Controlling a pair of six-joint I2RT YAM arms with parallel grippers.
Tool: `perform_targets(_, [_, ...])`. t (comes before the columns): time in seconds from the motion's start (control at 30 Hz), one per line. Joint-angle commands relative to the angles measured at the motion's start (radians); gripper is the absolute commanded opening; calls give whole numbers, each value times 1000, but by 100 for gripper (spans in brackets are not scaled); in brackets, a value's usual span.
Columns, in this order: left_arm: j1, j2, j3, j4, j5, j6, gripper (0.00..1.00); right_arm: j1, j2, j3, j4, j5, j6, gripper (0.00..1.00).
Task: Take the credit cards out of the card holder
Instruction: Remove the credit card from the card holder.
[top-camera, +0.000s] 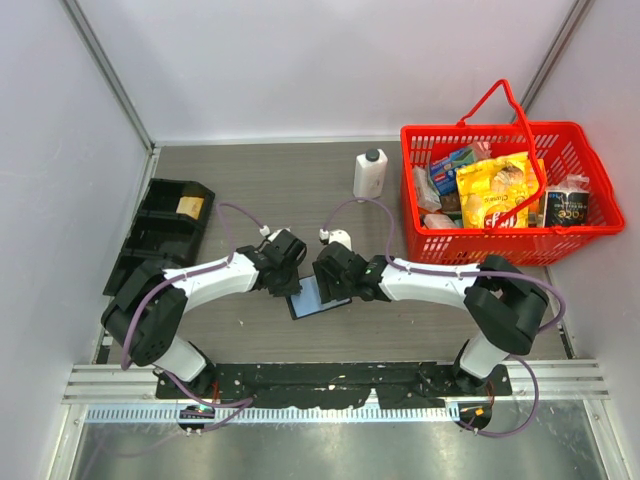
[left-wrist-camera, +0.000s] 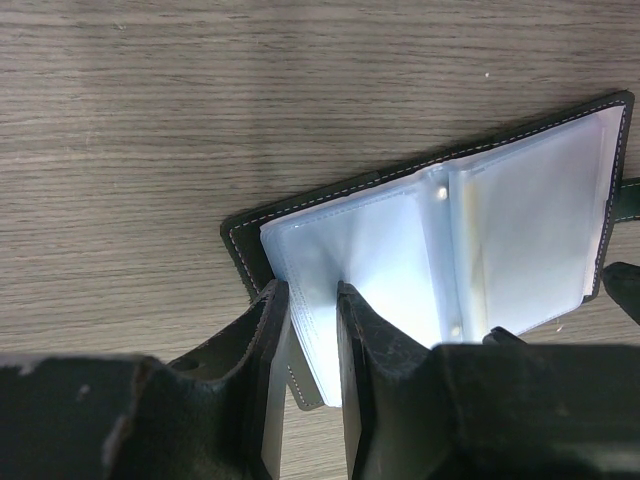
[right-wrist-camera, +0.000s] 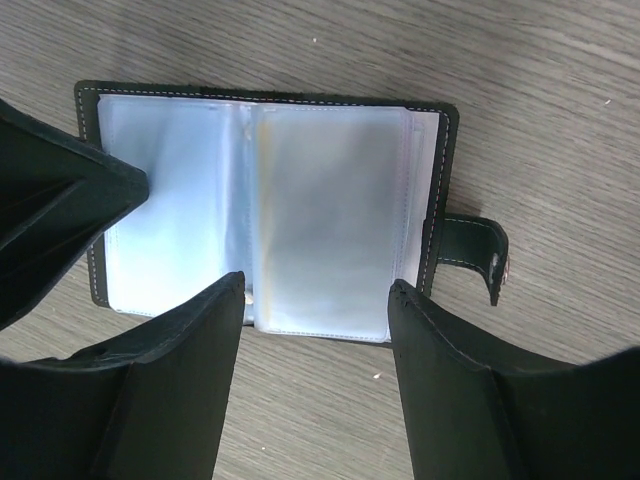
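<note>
Black card holder (right-wrist-camera: 447, 170) lies open on the table (right-wrist-camera: 550, 80), contents of its frosted sleeves (right-wrist-camera: 330, 200) unclear; left gripper (left-wrist-camera: 312, 300) sits slightly open at its left side, right gripper (right-wrist-camera: 317, 285) gapes wide above.

**Around the card holder**

We find the card holder (top-camera: 308, 300) open on the table (top-camera: 250, 190), near its front edge. The left gripper (left-wrist-camera: 312, 300) sits at the holder's left side, its fingers astride that edge. The right gripper (right-wrist-camera: 318, 295) hangs over the holder's right half. A bottle (top-camera: 370, 172) stands behind the holder. A basket (top-camera: 480, 242) lies behind and right of the holder, a tray (top-camera: 140, 240) well apart to its left.
</note>
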Motion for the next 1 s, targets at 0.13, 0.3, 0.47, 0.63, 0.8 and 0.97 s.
perform_targets(0.13, [-8, 15, -5, 31, 46, -17, 27, 6, 21, 22, 57, -4, 2, 64])
perform_targets(0.3, [-8, 12, -6, 31, 46, -18, 27, 5, 24, 16, 41, 28, 11, 65])
perform_targets(0.47, [-8, 14, -6, 32, 48, -20, 27, 5, 24, 16, 37, 39, 11, 66])
perform_targets(0.63, [-8, 14, -6, 31, 48, -20, 27, 5, 37, 17, 38, 30, 12, 68])
perform_targets(0.8, [-8, 12, -6, 31, 48, -20, 27, 3, 47, 16, 46, 19, 8, 68])
perform_targets(0.97, [-8, 14, -5, 31, 49, -18, 27, 5, 40, 17, 47, 2, 3, 68])
